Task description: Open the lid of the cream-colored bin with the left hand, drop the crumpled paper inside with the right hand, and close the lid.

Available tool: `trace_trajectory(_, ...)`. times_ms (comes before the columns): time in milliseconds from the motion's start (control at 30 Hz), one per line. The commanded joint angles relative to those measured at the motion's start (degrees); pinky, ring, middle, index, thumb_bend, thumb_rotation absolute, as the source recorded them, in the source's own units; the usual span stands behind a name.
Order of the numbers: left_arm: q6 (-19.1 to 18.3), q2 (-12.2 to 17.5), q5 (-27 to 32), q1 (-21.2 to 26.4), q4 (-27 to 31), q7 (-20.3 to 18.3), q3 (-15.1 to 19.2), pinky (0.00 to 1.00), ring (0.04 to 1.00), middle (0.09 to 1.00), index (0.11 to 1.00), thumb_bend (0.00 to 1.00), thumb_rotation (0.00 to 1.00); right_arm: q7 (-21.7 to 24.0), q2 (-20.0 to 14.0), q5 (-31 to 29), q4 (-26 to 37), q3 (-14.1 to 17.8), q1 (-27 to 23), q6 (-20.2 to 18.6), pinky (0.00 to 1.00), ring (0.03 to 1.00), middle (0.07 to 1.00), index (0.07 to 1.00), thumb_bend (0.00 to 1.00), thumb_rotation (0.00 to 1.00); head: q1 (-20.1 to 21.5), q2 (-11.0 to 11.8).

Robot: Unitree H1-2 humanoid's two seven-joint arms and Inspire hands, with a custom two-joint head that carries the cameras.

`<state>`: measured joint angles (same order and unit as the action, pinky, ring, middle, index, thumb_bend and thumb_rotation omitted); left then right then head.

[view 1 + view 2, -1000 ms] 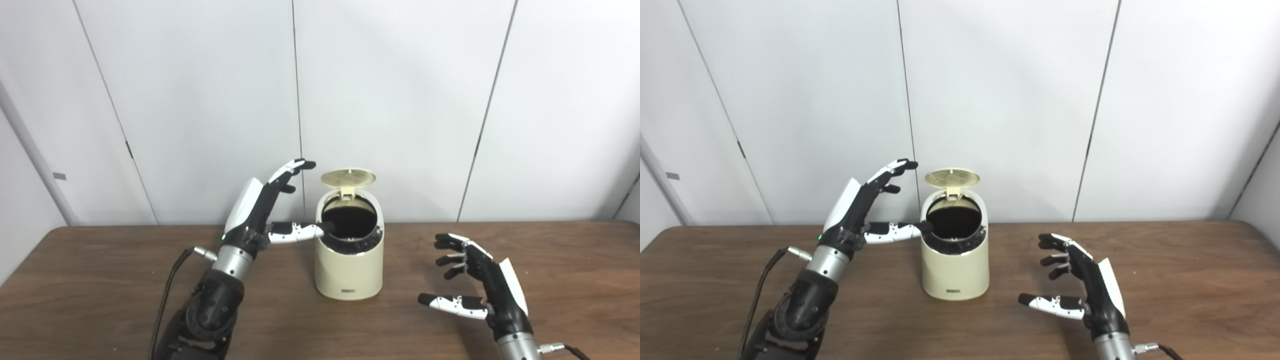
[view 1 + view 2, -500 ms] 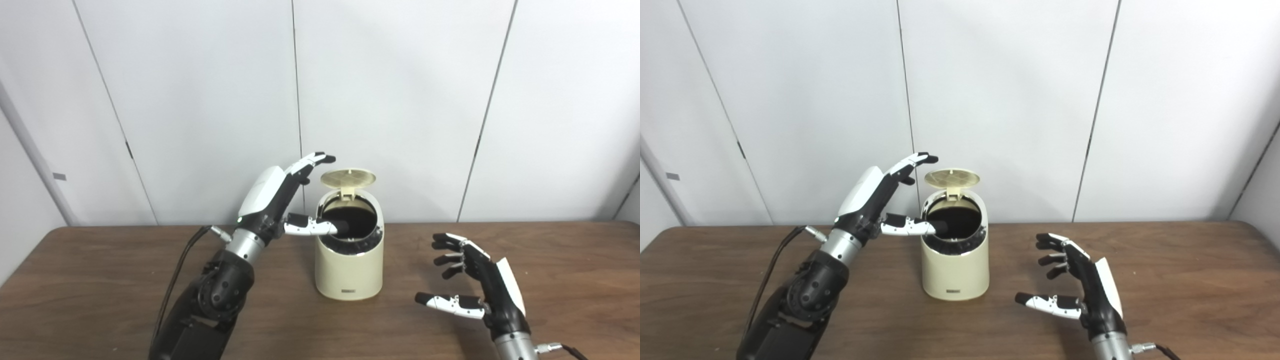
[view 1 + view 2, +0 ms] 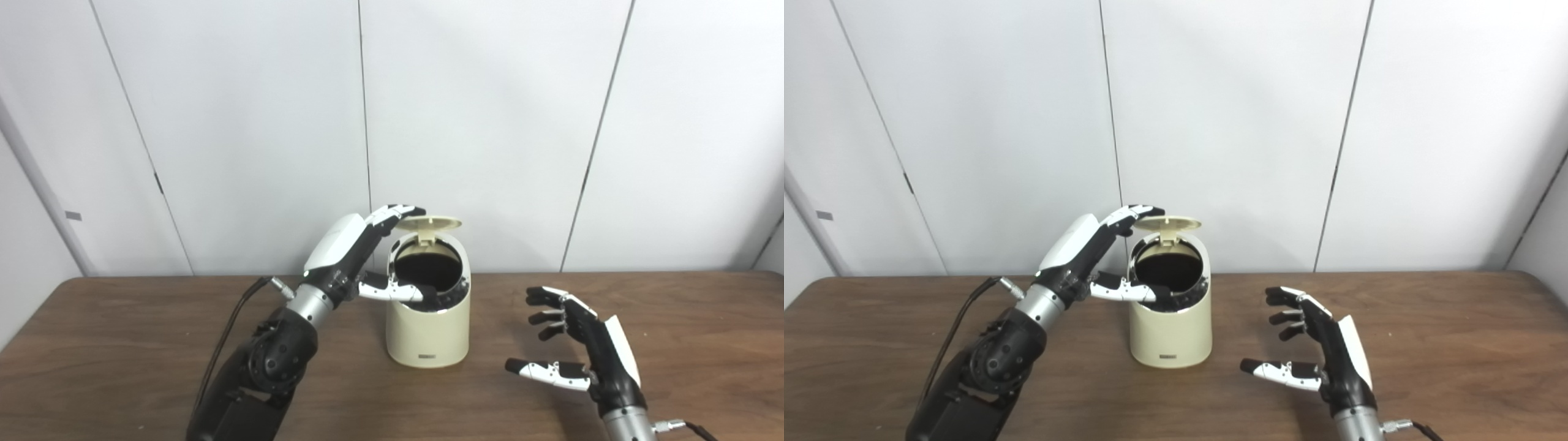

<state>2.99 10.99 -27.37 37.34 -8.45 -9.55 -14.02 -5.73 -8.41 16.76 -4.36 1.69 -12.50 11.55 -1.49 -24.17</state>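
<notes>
The cream-colored bin stands mid-table with its dark mouth showing. Its round lid is hinged at the back and tipped partway down, almost level. My left hand is open at the bin's left: its fingers rest on the lid's left edge and its thumb reaches across the front of the rim. My right hand hovers open over the table to the right of the bin, holding nothing. No crumpled paper shows in either view; the bin's inside is too dark to read.
The brown wooden table runs wall to wall in view. White wall panels stand just behind the bin. A black cable trails from the left wrist toward the front edge.
My left hand moved right and down to the lid, and the lid tipped forward a little. The right hand drifted slightly left.
</notes>
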Motion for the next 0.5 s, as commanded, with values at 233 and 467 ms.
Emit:
trace_trajectory(233,-0.40,1.28,-0.43,2.59,4.03,-1.70,-0.02,0.83,0.991,0.888,0.873,0.93,0.39,-1.00,0.27,0.26,2.17,-0.05,-1.13,0.48,0.49,0.616,0.717,0.713,0.78,0.15,-0.02,-0.26)
trace_trajectory(467,-0.07,2.92,-3.36,1.85,5.69,-2.14,-0.93,0.81,0.996,0.871,0.861,0.94,0.41,-1.03,0.68,0.07,2.50,0.02,-1.12,-0.02,0.48,0.617,0.716,0.712,0.78,0.14,0.04,-0.45)
